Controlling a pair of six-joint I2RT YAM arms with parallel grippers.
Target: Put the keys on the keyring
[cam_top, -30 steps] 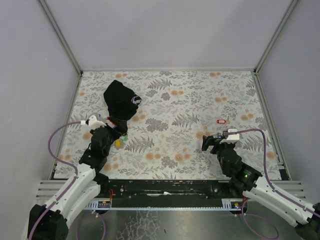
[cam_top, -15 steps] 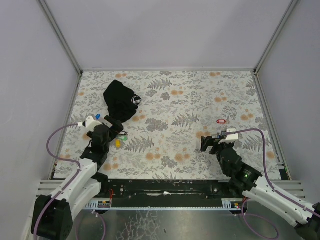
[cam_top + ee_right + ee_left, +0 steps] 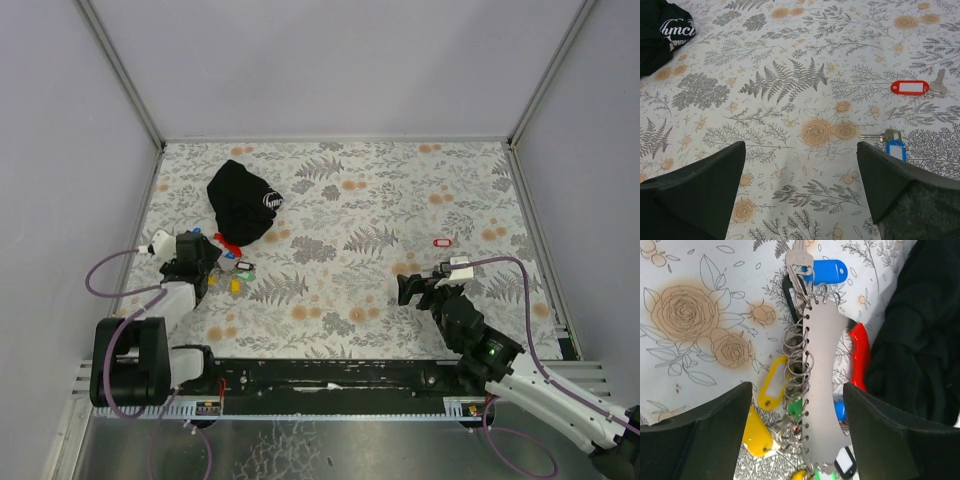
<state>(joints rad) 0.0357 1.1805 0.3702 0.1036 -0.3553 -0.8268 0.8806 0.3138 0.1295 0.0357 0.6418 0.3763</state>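
Lying bunched along a flat grey plate [image 3: 820, 365] beside the black pouch [image 3: 920, 340], the keys [image 3: 771, 390] looked light, thin and slippery, best pinched by a plastic tag; both the left gripper [image 3: 797, 390] and right gripper [image 3: 800, 147] gaped wide, holding nothing.

L arm [image 3: 173, 297] wht/blk | R arm [image 3: 478, 343] blk/wht, grn LED [image 3: 491, 351] | cables [image 3: 100, 262] purple | L hand [image 3: 796, 405] blk
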